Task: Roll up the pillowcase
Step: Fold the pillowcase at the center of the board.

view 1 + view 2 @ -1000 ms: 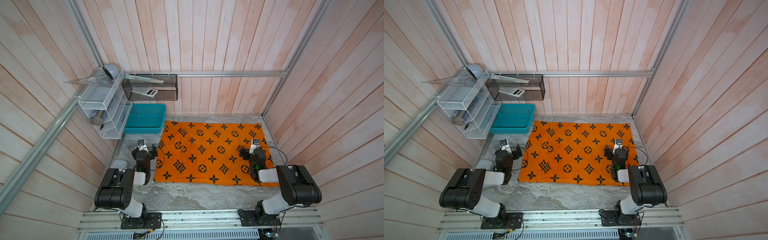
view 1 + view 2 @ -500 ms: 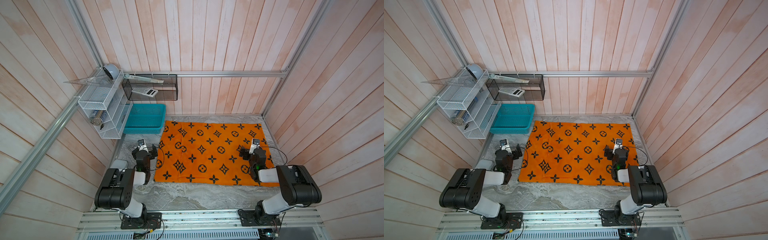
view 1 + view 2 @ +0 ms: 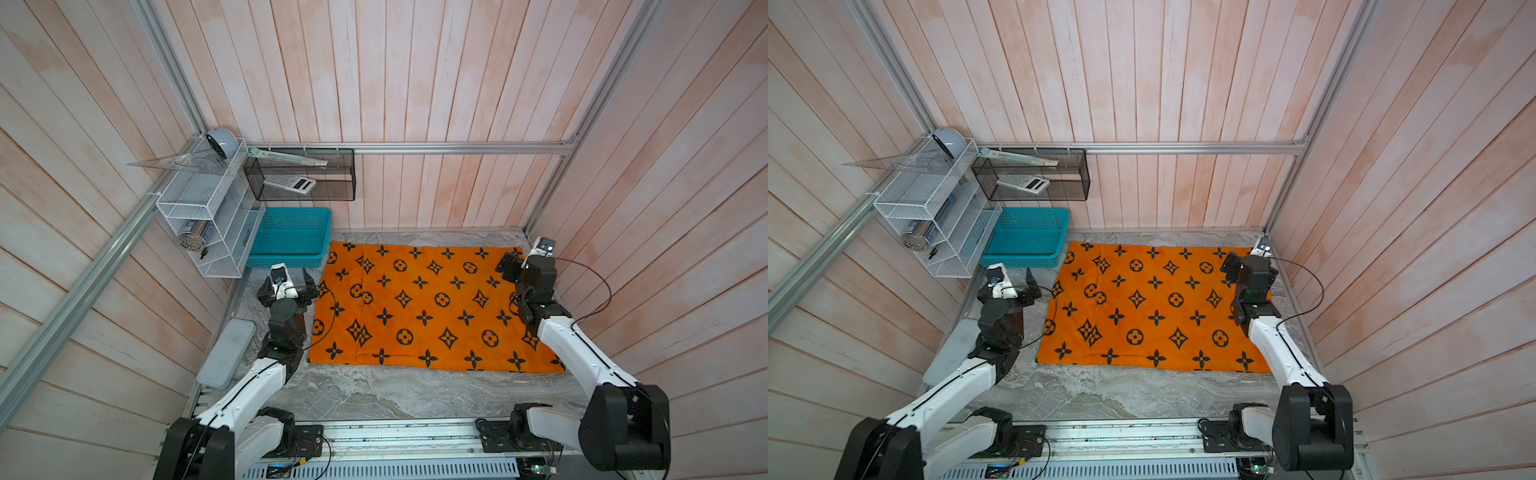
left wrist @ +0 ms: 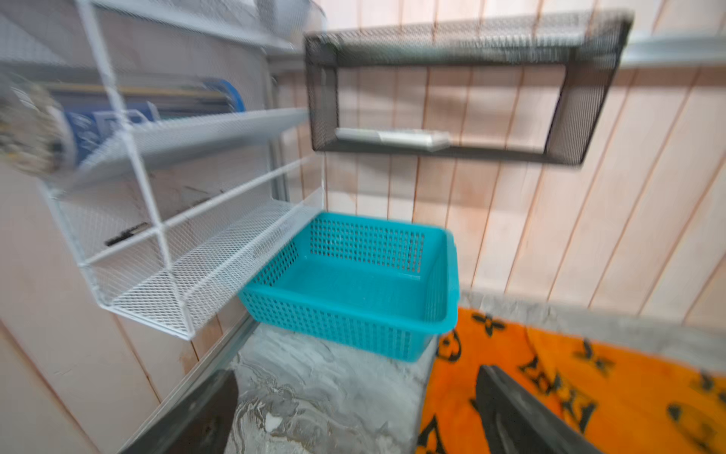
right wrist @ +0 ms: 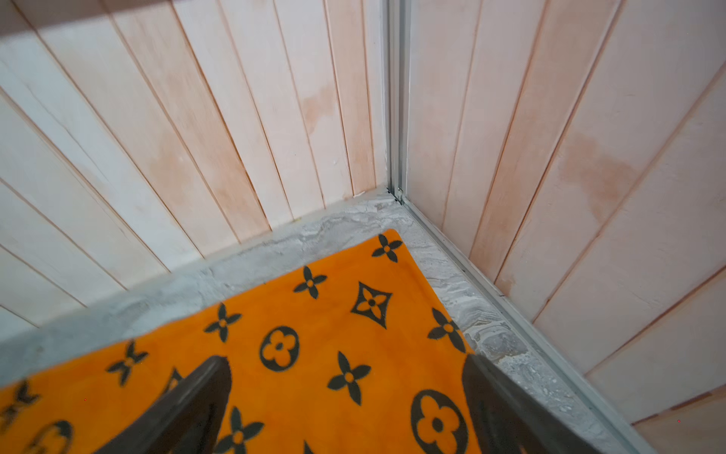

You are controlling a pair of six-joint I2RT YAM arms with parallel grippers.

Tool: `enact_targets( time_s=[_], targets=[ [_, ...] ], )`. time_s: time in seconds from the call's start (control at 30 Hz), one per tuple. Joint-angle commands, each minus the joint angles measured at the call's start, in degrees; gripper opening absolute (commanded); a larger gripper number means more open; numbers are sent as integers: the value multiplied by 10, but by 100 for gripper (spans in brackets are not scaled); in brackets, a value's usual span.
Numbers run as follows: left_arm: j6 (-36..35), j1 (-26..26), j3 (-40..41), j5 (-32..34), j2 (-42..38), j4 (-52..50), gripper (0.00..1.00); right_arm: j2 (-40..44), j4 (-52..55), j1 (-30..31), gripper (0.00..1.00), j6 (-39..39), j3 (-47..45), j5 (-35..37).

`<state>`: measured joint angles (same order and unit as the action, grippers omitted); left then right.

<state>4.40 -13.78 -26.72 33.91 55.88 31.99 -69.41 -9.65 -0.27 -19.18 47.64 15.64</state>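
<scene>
Our right gripper has swung to the flat pillowcase's far corner, left gripper at its edge; both spread wide, rolling unstarted.

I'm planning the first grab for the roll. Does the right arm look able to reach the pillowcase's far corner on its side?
Probably yes: the right pincer hangs open over the pillowcase, close to that corner, with nothing in between.

The pillowcase is a bright orange plush rectangle printed with black flowers, diamond stars and circled flowers. It lies flat and unrolled across the bench's far right part.
</scene>
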Motion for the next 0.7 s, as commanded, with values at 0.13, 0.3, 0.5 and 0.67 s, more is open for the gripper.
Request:
enact_targets(
  time_s=[0.13,0.3,0.5,0.67],
  targets=[
    [465,76,-68,98,-186,-435,100,-16,172,-124,44,-198,-26,-269],
    [450,81,-164,27,-159,-619,100,6,279,-124,16,-196,-6,-248],
    [550,82,-198,-66,-149,-735,1,43,360,-126,34,-210,-11,-228],
    [696,60,-203,-183,-87,-915,18,57,440,-126,46,-197,-15,-214]
  ],
)
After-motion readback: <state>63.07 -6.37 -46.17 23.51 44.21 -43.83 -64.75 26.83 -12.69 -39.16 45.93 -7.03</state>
